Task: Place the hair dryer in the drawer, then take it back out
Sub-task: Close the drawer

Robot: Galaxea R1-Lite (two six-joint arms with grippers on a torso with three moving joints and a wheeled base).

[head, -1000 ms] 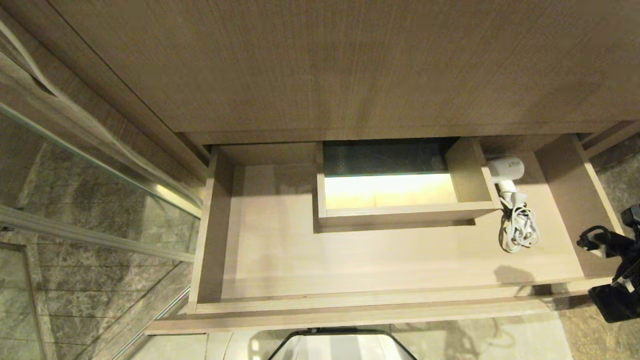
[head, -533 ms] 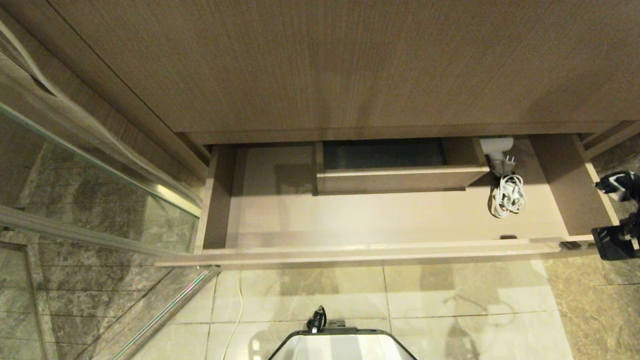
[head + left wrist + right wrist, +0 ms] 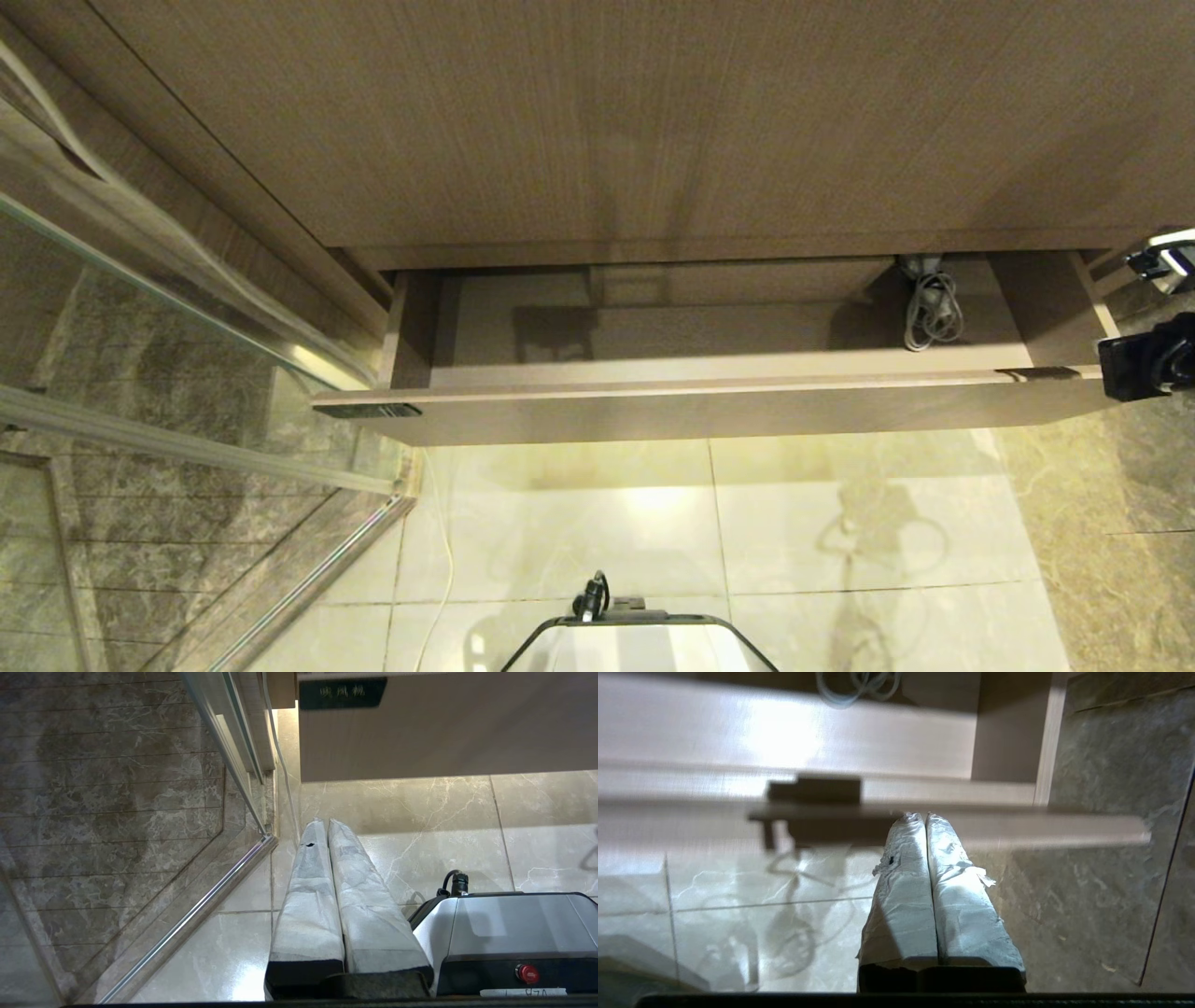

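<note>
The drawer [image 3: 709, 415] stands a small way out from under the counter, with a dark label [image 3: 378, 411] at its left front corner. Of the hair dryer only the bundled white cord [image 3: 924, 308] shows, in the drawer's right rear part; the body is hidden under the counter. My right gripper [image 3: 1120, 369] is at the drawer front's right end. In the right wrist view its fingers are shut, their tips [image 3: 920, 817] against the drawer front [image 3: 1017, 828], with the cord [image 3: 866, 683] beyond. My left gripper [image 3: 322, 822] hangs shut over the floor below the drawer front [image 3: 444, 732].
A wood-grain counter [image 3: 607, 121] overhangs the drawer. A glass shower door with a metal rail [image 3: 187, 308] stands to the left. My own base [image 3: 639, 644] is on the pale tiled floor [image 3: 794, 523] in front of the drawer.
The drawer has slid far back under the counter. The dryer's body has gone out of sight, leaving only the cord. My right gripper has moved toward the cabinet with the drawer front.
</note>
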